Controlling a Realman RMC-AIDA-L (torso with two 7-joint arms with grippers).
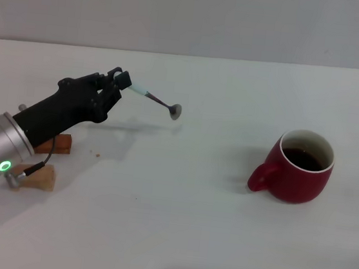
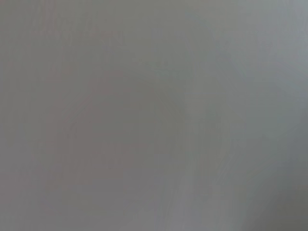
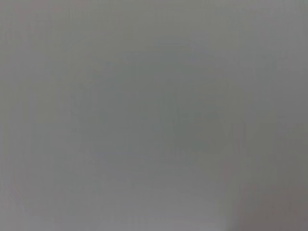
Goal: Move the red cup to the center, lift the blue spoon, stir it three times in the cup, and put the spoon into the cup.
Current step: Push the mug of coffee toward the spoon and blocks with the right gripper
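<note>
So the left claw is clamped on the spoon handle, bowl sticking out in the air, free to dip. Cup sits well off to its right.

both wrist views blank grey; left arm cut off at frame edge
</note>
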